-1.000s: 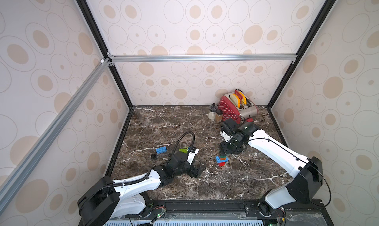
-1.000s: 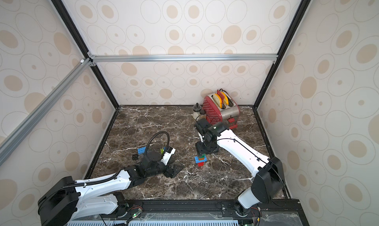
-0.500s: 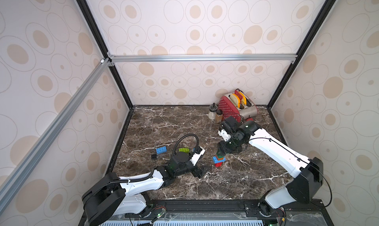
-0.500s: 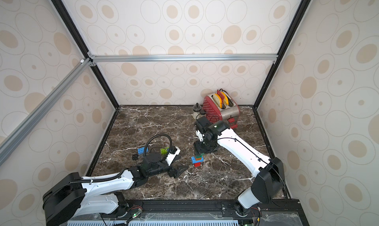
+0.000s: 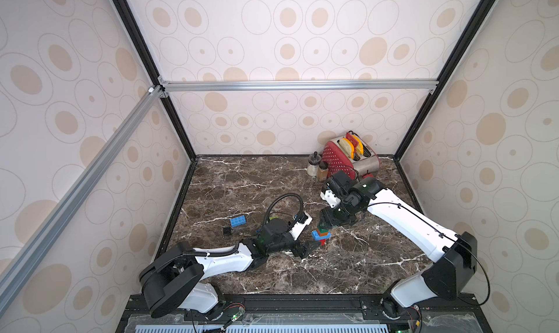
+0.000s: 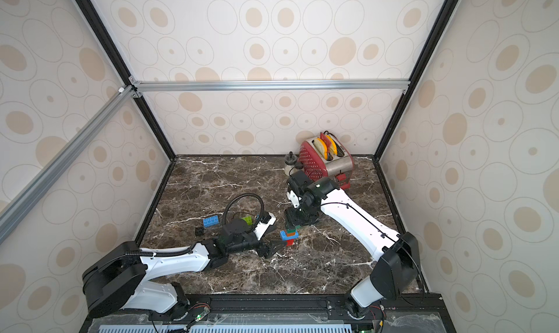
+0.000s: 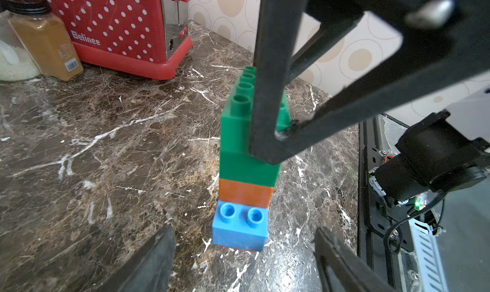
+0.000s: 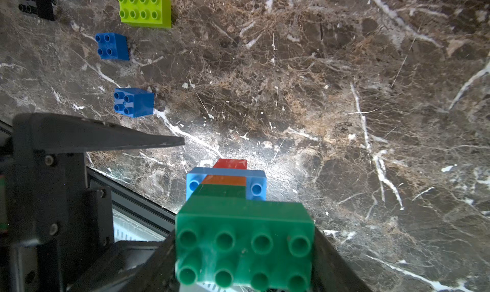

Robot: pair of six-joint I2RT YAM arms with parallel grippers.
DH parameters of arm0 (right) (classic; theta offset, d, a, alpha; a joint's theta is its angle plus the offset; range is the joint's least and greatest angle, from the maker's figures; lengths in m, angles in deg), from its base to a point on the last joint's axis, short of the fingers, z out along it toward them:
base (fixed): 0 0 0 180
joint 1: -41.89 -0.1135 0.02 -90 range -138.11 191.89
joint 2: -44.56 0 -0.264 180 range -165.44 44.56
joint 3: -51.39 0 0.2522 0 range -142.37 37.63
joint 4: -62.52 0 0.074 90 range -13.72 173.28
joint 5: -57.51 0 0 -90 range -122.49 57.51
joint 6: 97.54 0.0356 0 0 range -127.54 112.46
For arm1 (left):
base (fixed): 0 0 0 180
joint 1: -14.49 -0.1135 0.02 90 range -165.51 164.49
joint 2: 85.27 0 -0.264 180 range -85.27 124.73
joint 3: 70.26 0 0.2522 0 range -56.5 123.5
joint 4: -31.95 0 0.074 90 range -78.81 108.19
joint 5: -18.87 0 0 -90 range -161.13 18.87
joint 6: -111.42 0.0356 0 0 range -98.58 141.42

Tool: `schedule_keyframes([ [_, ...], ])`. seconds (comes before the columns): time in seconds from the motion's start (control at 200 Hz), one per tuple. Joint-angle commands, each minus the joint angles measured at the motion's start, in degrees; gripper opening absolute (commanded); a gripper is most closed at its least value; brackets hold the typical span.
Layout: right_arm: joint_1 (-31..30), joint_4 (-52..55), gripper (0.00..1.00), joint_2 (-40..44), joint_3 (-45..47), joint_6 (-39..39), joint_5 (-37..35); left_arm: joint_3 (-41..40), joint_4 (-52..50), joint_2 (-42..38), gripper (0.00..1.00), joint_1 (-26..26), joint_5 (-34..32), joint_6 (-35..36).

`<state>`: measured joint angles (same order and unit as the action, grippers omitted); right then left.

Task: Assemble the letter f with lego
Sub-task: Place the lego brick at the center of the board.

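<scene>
The dark marble tabletop (image 5: 242, 177) is carrying a red polka-dot toaster (image 5: 335, 162) in its far right corner, with a rice jar (image 7: 13, 60) and a brown spice jar (image 7: 45, 44) standing just beside it. Toward the left, a blue oblong brick (image 5: 237, 220) is lying near a black studded brick (image 5: 227, 230). A lime green brick (image 8: 144, 10), a blue square brick (image 8: 112, 46) and a second blue square brick (image 8: 134, 102) are resting apart from one another. A brick stack (image 5: 321, 236) is held up above the marble by my right gripper, with its red foot lowest.
</scene>
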<state>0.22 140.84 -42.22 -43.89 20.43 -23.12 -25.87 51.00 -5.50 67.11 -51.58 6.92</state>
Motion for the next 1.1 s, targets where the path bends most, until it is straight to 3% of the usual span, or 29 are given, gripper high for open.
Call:
schedule_keyframes([
  [0.0, 0.38, 0.92, 0.67, -0.54, -1.8, -0.81, 1.18, 2.2, 1.64, 0.82, 0.81, 0.64, 1.55, 2.08],
  [1.097, 0.63, 1.01, 0.67, -1.07, -2.06, -2.05, 1.88, 3.52, -0.64, 1.93, 0.53, 0.66, 0.14, 3.31],
])
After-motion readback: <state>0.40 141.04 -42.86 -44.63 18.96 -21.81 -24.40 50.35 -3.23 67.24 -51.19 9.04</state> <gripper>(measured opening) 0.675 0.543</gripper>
